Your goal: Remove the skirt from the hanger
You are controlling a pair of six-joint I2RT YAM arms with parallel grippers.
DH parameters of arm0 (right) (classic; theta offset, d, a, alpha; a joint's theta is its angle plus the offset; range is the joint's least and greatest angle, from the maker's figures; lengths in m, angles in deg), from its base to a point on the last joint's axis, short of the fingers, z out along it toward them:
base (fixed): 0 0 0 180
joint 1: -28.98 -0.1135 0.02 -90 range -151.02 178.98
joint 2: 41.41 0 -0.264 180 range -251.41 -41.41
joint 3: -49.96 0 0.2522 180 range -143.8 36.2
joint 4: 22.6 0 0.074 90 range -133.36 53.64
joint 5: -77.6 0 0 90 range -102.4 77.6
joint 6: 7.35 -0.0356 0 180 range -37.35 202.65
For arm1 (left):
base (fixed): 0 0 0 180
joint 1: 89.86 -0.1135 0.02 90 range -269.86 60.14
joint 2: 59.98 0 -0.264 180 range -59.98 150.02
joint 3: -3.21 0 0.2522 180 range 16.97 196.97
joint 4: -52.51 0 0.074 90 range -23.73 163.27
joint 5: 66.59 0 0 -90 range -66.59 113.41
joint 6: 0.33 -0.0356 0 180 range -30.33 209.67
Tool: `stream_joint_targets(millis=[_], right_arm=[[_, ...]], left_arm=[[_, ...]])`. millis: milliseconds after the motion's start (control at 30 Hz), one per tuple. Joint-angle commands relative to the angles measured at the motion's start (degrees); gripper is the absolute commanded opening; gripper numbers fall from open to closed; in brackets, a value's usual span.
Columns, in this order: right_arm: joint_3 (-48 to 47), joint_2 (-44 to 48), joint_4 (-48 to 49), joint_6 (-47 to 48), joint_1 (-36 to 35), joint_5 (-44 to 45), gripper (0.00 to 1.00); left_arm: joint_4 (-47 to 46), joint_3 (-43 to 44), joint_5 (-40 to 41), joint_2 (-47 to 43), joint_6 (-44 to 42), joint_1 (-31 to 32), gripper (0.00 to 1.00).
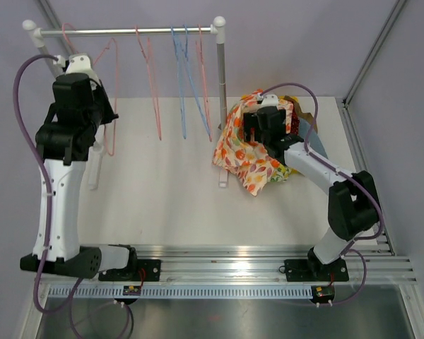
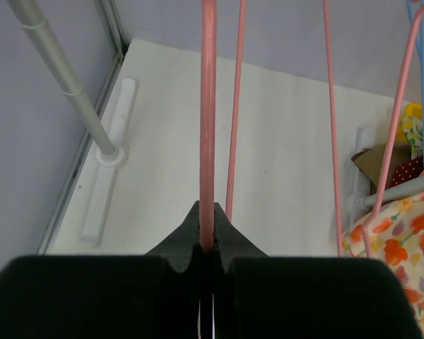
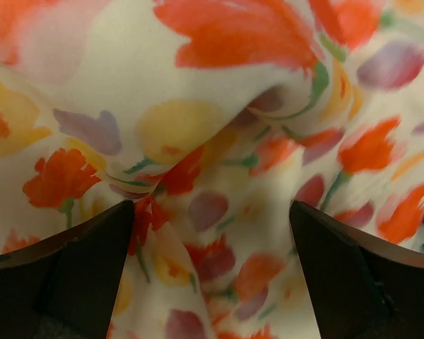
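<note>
The skirt (image 1: 242, 150), white with orange and yellow flowers, lies heaped at the foot of the rack's right post; it also shows in the left wrist view (image 2: 403, 236). My right gripper (image 1: 263, 129) is over it, open. In the right wrist view (image 3: 212, 233) the jaws stand wide apart with the flowered cloth (image 3: 219, 141) filling the view between and beyond them. My left gripper (image 1: 103, 116) is shut on the wire of a pink hanger (image 2: 208, 106) that hangs from the rail at the far left (image 1: 114, 92).
A clothes rack's rail (image 1: 127, 31) runs across the back, with more pink hangers (image 1: 152, 85) and blue hangers (image 1: 186, 85) on it. Its left post (image 2: 63, 78) and foot (image 2: 110, 176) are near the left arm. Other clothes (image 1: 300, 116) lie behind the skirt.
</note>
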State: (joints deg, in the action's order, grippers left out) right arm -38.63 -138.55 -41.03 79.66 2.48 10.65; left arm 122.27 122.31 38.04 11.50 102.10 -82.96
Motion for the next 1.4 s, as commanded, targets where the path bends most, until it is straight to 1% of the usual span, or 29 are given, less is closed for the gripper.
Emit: stream_joint_targets(millis=[0,33,67,133,200,233,300,333,433,467,500,567,600,633,733,767,833,867,933,967,1133,1167,1233,1267,1300,1367], right_arm=[[7.2,8.8,0.1,-12.4,0.0,-11.2,0.99],[11.5,10.1,1.3,-14.6,-0.5,-12.8,0.99],[13.4,12.8,1.8,-15.3,-0.8,-13.1,0.99],[18.4,15.4,2.7,-16.3,-1.8,-13.4,0.99],[20.9,18.8,3.3,-16.5,-2.9,-12.9,0.99],[22.6,20.0,3.1,-16.4,-3.1,-12.8,0.99],[23.6,22.5,2.6,-15.8,-3.1,-11.9,0.99],[23.8,23.3,2.1,-15.0,-3.1,-10.9,0.99],[23.1,26.1,-0.1,-13.5,-3.1,-9.7,0.99],[22.8,27.6,-0.9,-13.3,-3.1,-9.3,0.99],[22.6,28.3,-1.5,-13.2,-3.1,-8.7,0.99],[21.2,30.2,-3.5,-13.2,-3.0,-7.0,0.99],[20.0,30.6,-4.3,-12.8,-3.1,-6.5,0.99],[19.3,31.2,-6.1,-12.7,-3.1,-5.8,0.99],[16.7,33.7,-9.2,-12.5,-3.1,-5.2,0.99],[16.2,35.3,-9.7,-12.7,-3.1,-5.1,0.99],[15.0,37.3,-11.3,-12.8,-3.1,-4.9,0.99],[14.5,38.9,-12.1,-12.8,-3.1,-4.9,0.99],[12.9,40.2,-14.7,-12.9,-3.1,-4.2,0.99],[12.3,41.2,-15.7,-12.9,-3.0,-4.0,0.99],[8.3,45.4,-22.4,-13.8,-3.2,-4.3,0.99],[7.8,47.6,-23.4,-14.2,-3.1,-4.5,0.99],[6.8,50.3,-25.7,-16.3,-3.1,-4.9,0.99],[6.7,53.6,-26.3,-16.7,-3.1,-5.6,0.99],[7.1,55.6,-26.8,-17.1,-3.2,-6.3,0.99],[7.8,61.5,-27.9,-18.7,-3.1,-8.8,0.99]], left_arm=[[-6.4,8.3,-1.6,7.9,-1.5,-0.2,0.0],[-6.3,10.0,-2.0,10.0,-1.4,-0.2,0.0],[-6.2,12.1,-2.5,12.2,-1.3,-0.2,0.0],[-6.4,16.3,-3.1,17.2,-1.4,-0.2,0.0],[-7.0,18.2,-3.8,19.6,-1.4,-0.1,0.0],[-6.2,20.1,-4.2,22.0,-1.2,-0.2,0.0],[-5.0,21.1,-5.3,23.8,-0.5,-0.1,0.0],[-4.5,20.9,-5.5,24.1,-0.3,-0.1,0.0],[-4.7,15.4,-5.5,22.4,0.3,0.0,0.0],[-5.8,11.5,-5.6,20.4,0.3,0.0,0.0],[-6.2,10.2,-5.5,19.5,0.3,0.0,0.0],[-6.0,8.5,-5.5,17.8,0.1,0.0,0.19],[-5.5,8.5,-5.2,16.9,-0.1,0.0,0.23],[-4.1,8.8,-5.2,16.6,-0.3,0.0,0.36],[-2.1,10.4,-4.8,14.6,-1.2,0.0,0.57],[-1.3,10.6,-4.4,13.8,-1.3,0.0,0.68],[-0.1,10.7,-4.2,11.4,-1.7,0.0,0.76],[0.2,10.6,-4.1,10.5,-1.7,0.0,0.84],[1.7,10.2,-3.9,7.9,-1.7,0.0,0.88],[2.2,9.9,-3.7,6.8,-1.6,0.0,0.94],[3.0,3.5,-3.7,-3.5,0.1,0.0,0.99],[2.4,-1.6,-5.6,-9.0,0.5,0.0,0.99],[-0.8,-8.3,-8.7,-15.4,0.8,0.0,0.99],[-2.1,-11.6,-10.7,-18.6,1.5,0.0,0.99],[-3.7,-19.0,-11.5,-25.8,2.2,0.0,0.99],[-6.3,-25.0,-13.9,-32.2,3.2,0.0,0.99]])
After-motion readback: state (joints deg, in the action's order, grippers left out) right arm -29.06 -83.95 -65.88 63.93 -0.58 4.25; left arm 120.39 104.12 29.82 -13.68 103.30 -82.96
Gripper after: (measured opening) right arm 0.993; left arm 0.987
